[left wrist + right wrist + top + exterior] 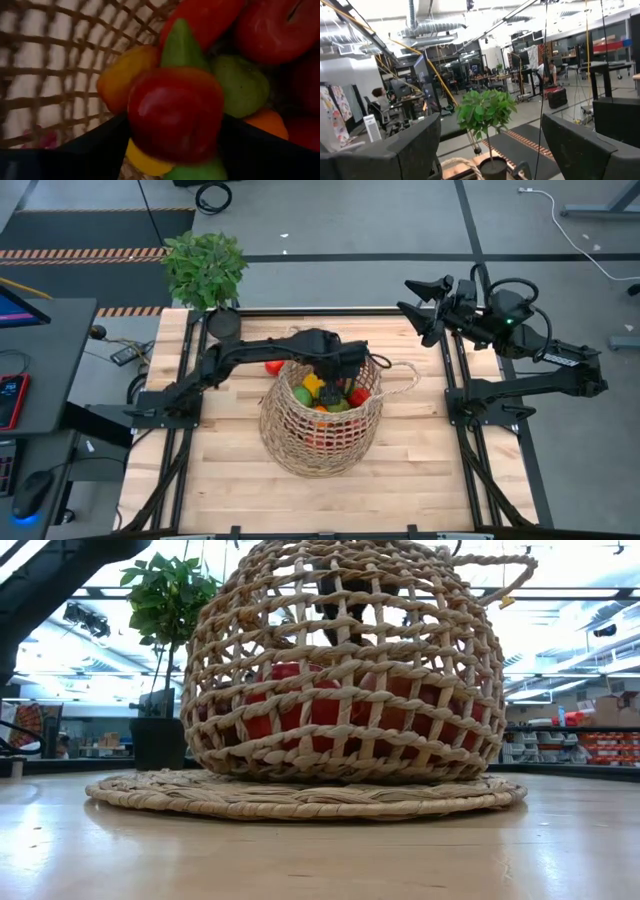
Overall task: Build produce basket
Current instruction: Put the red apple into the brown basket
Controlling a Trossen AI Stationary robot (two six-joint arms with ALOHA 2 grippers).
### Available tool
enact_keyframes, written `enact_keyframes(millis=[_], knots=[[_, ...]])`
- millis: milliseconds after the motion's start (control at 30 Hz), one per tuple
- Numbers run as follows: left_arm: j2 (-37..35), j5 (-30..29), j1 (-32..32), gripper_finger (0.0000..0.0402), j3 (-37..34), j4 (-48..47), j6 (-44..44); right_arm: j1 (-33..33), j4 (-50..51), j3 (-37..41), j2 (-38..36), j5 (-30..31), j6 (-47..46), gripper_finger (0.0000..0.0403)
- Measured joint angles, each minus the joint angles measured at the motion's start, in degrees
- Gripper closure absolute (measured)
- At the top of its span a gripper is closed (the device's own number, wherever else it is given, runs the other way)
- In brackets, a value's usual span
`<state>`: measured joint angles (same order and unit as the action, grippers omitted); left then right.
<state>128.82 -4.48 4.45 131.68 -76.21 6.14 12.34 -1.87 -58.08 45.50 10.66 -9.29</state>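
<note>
The tan wicker basket (322,420) stands mid-table on a round woven mat (300,795), one loop handle (402,376) toward the right. Inside lie produce pieces: green ones (240,85), a yellow one (122,75) and red ones (275,27). My left gripper (345,370) reaches down through the basket's mouth, opening around a red apple (175,115); the low view shows it dark behind the weave (350,600). My right gripper (420,305) waits open, raised at the table's far right, empty. My left gripper has the red apple between its two fingers, which lie on the apple's opposite sides (134,120). The fingers (95,150) come from above, pointing down into the basket. The apple sits just over the pile; whether it touches the pieces below, I cannot tell.
A leafy potted plant (205,268) stands at the table's far left corner. One red piece of produce (273,366) lies on the table against the basket's far left side. Bare wood lies in front of the basket (320,500).
</note>
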Motion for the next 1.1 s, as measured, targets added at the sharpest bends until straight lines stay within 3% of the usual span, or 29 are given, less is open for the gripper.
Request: enact_keyframes(millis=[267,700,1100], knots=[[0.47,0.56,-0.82,0.0010,-0.04,-0.37,-4.06,0.00,1.08,-0.01,0.00,-0.73,-0.12,0.0054],[-5.50,4.66,1.09,0.0006,3.06,-1.25,-9.99,0.15,0.22,-0.01,0.37,-0.82,-0.13,0.0054],[-15.84,-0.23,4.20,0.0005,3.04,2.90,-10.76,0.04,0.23,0.01,0.37,-0.86,-0.37,0.0054]])
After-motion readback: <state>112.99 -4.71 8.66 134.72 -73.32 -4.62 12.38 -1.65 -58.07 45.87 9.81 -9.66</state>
